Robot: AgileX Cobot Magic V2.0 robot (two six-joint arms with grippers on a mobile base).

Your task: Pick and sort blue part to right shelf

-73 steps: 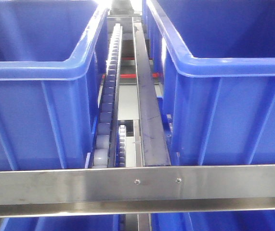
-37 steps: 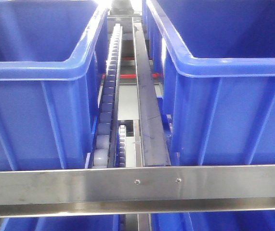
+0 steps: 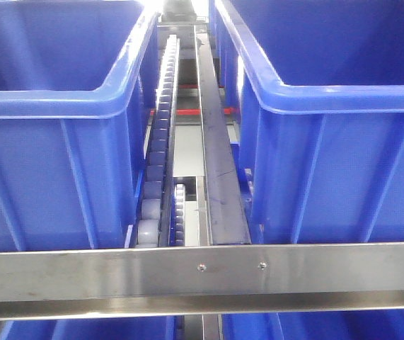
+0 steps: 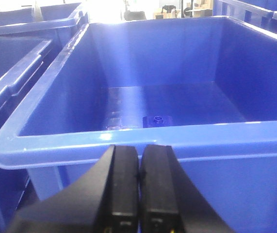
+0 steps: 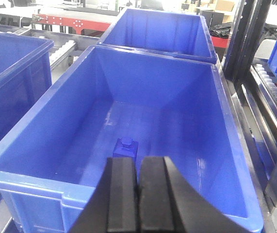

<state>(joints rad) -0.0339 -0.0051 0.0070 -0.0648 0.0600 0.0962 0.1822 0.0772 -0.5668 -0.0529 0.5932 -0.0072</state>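
In the right wrist view a small blue part [image 5: 124, 145] with a stud on top stands on the floor of a blue bin [image 5: 225, 121]. My right gripper [image 5: 138, 162] is shut and empty, above the bin's near rim, just in front of the part. In the left wrist view another small blue part [image 4: 156, 120] lies on the floor of a different blue bin [image 4: 128, 138]. My left gripper [image 4: 139, 149] is shut and empty, outside that bin's near rim. Neither gripper shows in the front view.
The front view shows two large blue bins [image 3: 53, 99] [image 3: 329, 92] on a roller rack, with a roller track [image 3: 160, 142] and a metal rail [image 3: 216, 156] between them and a steel crossbar [image 3: 202, 273] in front. More blue bins [image 5: 157, 29] stand behind and beside.
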